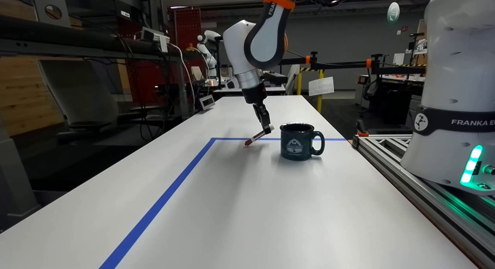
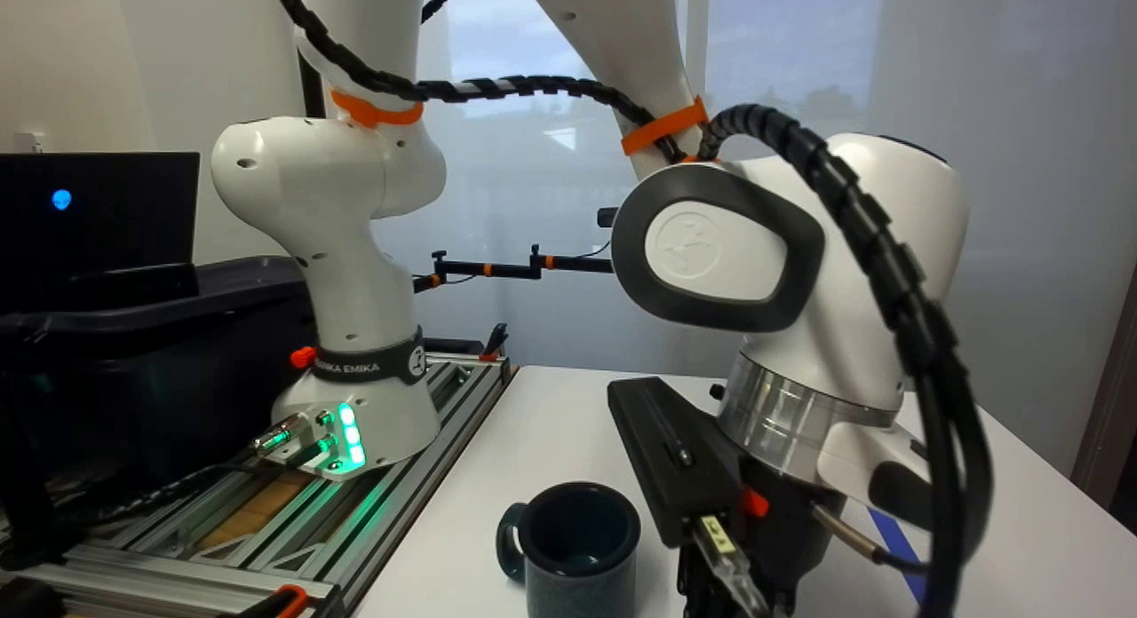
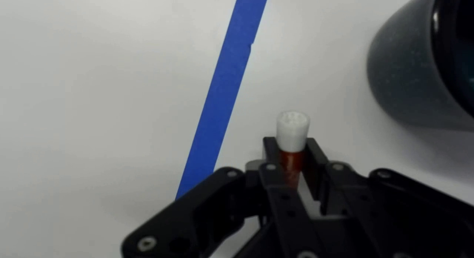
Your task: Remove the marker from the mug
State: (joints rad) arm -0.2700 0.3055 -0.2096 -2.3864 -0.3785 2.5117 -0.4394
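Observation:
The dark blue-black mug (image 1: 294, 147) stands upright on the white table, handle towards the robot base. It also shows in an exterior view (image 2: 582, 591), cut off at the bottom, and at the right edge of the wrist view (image 3: 403, 72). My gripper (image 1: 267, 130) is beside the mug, apart from it. It is shut on the marker (image 3: 292, 130), a thin reddish stick with a white end. In an exterior view the marker (image 1: 258, 136) is outside the mug and tilted, its reddish end low over the table. I cannot tell whether that end touches the table.
A blue tape line (image 1: 170, 191) runs along the table and turns across it behind the mug; it also shows in the wrist view (image 3: 220, 98). The robot base (image 1: 452, 149) stands on a metal rail frame (image 2: 462, 431) along the table's edge.

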